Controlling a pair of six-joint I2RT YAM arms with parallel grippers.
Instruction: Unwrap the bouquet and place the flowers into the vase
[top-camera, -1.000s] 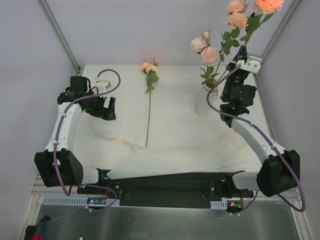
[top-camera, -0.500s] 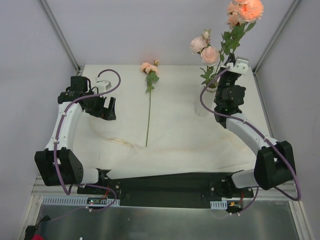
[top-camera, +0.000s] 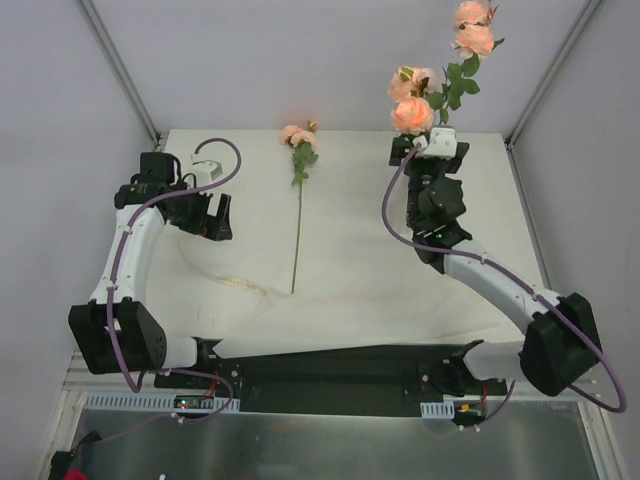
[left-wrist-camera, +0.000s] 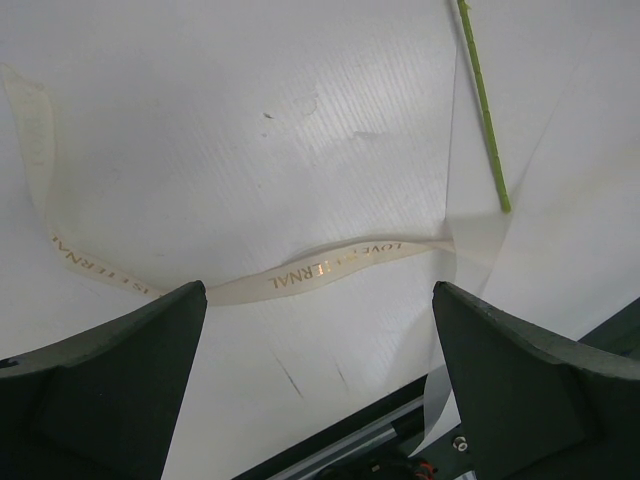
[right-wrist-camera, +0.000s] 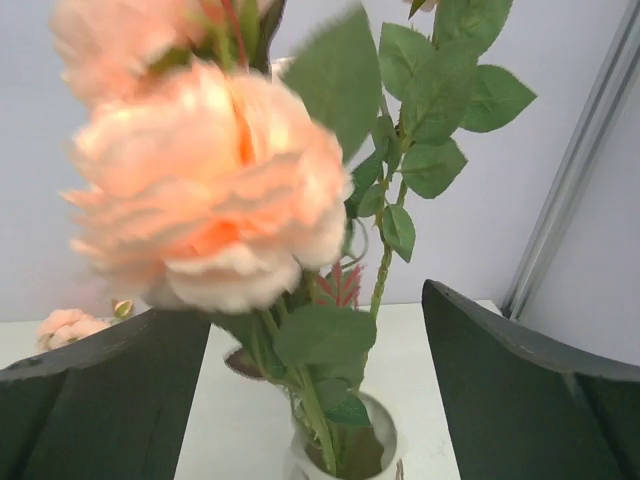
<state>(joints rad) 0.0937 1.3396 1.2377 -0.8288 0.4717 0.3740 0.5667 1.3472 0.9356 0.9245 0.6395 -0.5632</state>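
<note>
Right hand (right-wrist-camera: 318, 335) spread wide before flowers (right-wrist-camera: 210, 200) in vase (right-wrist-camera: 393, 438)

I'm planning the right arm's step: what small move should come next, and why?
Probably draw the right gripper straight back from the vase: its jaws are open, stems stand in the vase, and one rose lies on the paper, not yet placed.

Peach roses (right-wrist-camera: 210, 190) stand upright in what looks like a vase (right-wrist-camera: 392, 440); another rose (top-camera: 298, 200) lies on opened white paper (top-camera: 370, 270).
</note>
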